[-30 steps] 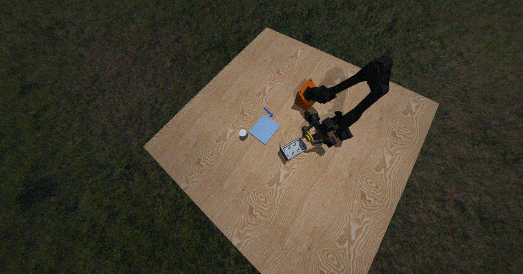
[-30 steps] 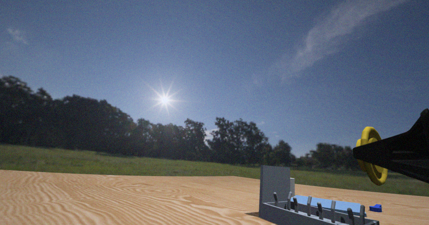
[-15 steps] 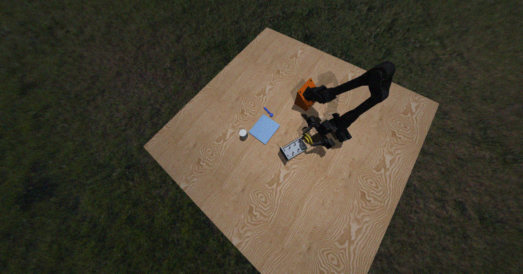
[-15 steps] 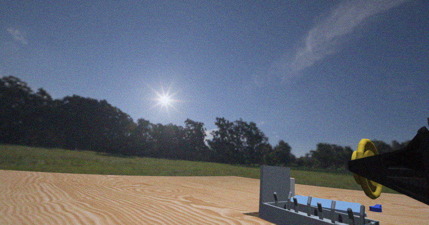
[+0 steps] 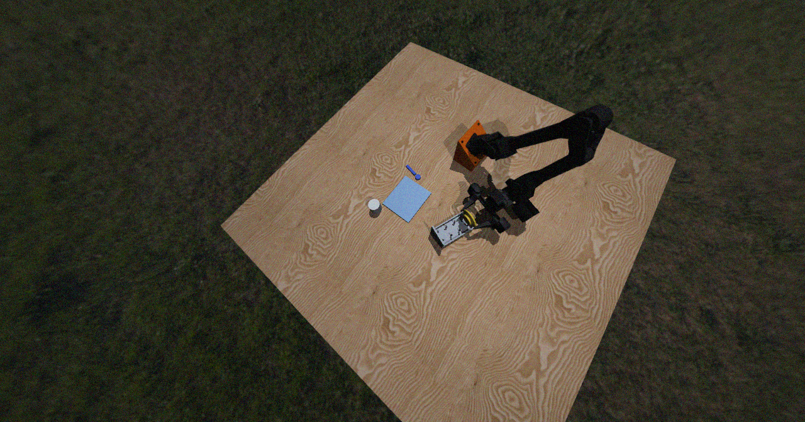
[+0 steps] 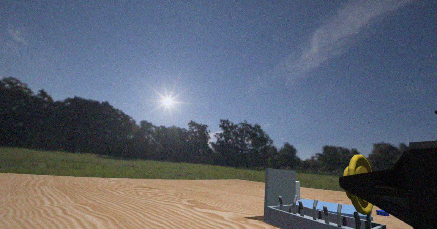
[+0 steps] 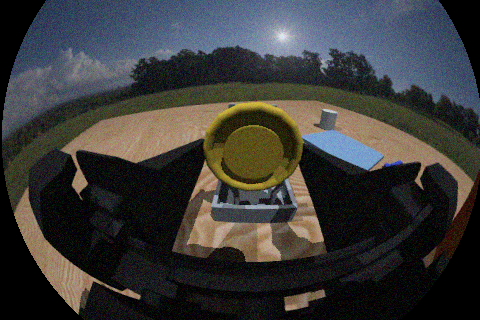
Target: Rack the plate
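Note:
The yellow plate [image 5: 468, 217] [image 6: 361, 170] [image 7: 253, 152] is upright on edge, its face toward the wrist camera. My gripper [image 5: 471, 215] [image 7: 252, 147] is shut on it, with one finger at each side of its rim. The grey dish rack [image 5: 448, 233] [image 6: 279, 186] [image 7: 254, 214] stands on the table, with a tall wall at its far end and two rows of short rails. The plate is over the rack's end nearest the arm, its lower edge close to the rail tops in the exterior view. Whether it touches them is unclear. In the wrist view the plate hides much of the rack.
A light blue square mat [image 5: 407, 199] [image 6: 333, 207] [image 7: 345, 148] lies beside the rack. A white cup [image 5: 374, 205] [image 7: 328, 119] stands past it, and a small blue spoon [image 5: 412, 172] [image 6: 382, 212] lies at its other side. The orange arm base [image 5: 465, 153] is behind.

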`<action>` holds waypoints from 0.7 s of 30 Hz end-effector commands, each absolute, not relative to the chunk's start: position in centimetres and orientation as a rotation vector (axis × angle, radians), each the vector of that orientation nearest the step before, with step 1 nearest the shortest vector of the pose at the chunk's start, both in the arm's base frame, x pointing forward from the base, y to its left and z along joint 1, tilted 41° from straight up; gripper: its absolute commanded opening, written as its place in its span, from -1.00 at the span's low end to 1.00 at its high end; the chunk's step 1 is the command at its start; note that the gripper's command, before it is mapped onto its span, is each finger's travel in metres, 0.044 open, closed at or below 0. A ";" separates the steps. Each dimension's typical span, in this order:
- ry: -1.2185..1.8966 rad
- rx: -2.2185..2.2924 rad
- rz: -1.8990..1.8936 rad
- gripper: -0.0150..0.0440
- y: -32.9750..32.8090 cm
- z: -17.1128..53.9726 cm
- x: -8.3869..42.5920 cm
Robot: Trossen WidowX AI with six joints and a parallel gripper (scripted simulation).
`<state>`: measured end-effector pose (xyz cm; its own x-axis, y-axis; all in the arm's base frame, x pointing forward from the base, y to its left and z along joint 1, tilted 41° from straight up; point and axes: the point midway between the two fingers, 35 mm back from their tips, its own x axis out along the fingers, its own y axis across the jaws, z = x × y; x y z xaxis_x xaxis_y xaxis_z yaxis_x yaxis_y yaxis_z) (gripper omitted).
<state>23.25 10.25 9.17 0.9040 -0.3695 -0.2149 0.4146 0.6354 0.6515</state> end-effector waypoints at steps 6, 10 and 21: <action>0.064 0.755 -0.450 -0.49 9.7 8.8 24.0; 0.063 0.759 -0.450 -0.49 9.5 8.6 24.6; 0.058 0.772 -0.446 -0.49 9.9 7.8 25.1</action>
